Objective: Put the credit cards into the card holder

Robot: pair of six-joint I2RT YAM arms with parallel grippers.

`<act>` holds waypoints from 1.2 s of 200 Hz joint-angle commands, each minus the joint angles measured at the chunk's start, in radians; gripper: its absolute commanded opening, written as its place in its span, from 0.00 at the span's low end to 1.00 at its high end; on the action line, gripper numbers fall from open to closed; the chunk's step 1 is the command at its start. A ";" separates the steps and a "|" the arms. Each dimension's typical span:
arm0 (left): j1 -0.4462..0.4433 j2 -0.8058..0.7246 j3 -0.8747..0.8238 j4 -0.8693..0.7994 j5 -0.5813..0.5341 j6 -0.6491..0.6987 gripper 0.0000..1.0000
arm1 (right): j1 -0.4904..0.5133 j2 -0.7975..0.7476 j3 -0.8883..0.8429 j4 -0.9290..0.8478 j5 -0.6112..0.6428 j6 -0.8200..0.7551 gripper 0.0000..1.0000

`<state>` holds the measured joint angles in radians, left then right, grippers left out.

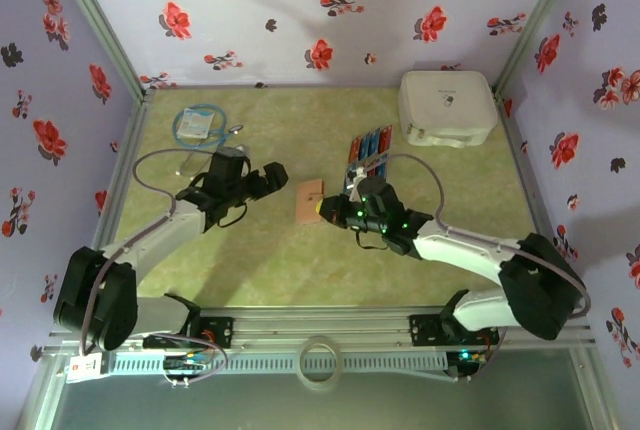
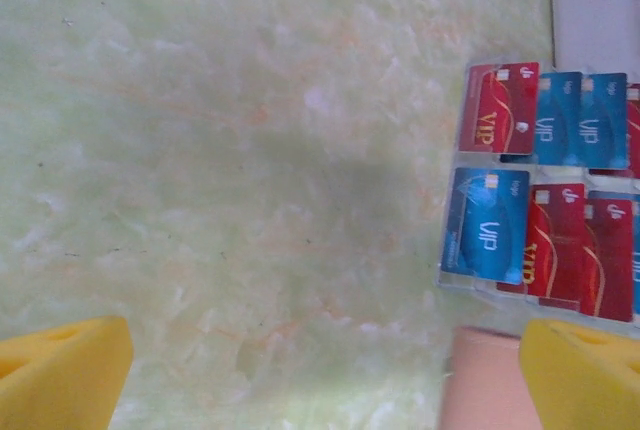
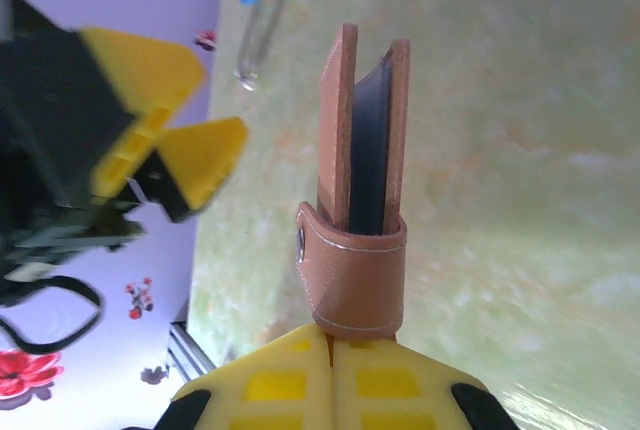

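The credit cards (image 1: pixel 369 154), red and blue with VIP lettering, lie in rows in a clear sleeve (image 2: pixel 540 190) on the green mat. The card holder (image 1: pixel 309 200) is brown leather and stands on edge in the right wrist view, its two flaps (image 3: pixel 365 150) slightly apart and a snap strap (image 3: pixel 355 270) round its near end. My right gripper (image 3: pixel 334 348) is shut on the holder's near edge just below the strap. My left gripper (image 1: pixel 276 179) hangs open to the holder's left, nothing between its yellow fingers (image 2: pixel 60 370); a corner of the holder (image 2: pixel 480 380) shows beside its right finger.
A white box (image 1: pixel 447 107) stands at the back right corner. A coiled blue stethoscope (image 1: pixel 201 124) lies at the back left. Flowered walls close the mat on three sides. A roll of tape (image 1: pixel 319 361) rests on the front rail.
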<state>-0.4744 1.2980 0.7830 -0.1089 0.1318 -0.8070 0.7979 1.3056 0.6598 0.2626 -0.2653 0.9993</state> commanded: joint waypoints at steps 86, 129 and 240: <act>0.028 -0.046 -0.079 0.431 0.232 -0.299 0.99 | -0.012 0.026 0.084 0.211 -0.097 0.145 0.00; 0.028 0.001 -0.132 0.586 0.260 -0.388 0.89 | -0.011 0.078 0.073 0.329 -0.116 0.208 0.00; 0.029 0.007 -0.160 0.691 0.276 -0.416 0.48 | -0.010 0.161 0.030 0.403 -0.108 0.230 0.00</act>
<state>-0.4484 1.3102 0.6361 0.5240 0.3855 -1.2221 0.7918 1.4521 0.7090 0.6193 -0.3668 1.2163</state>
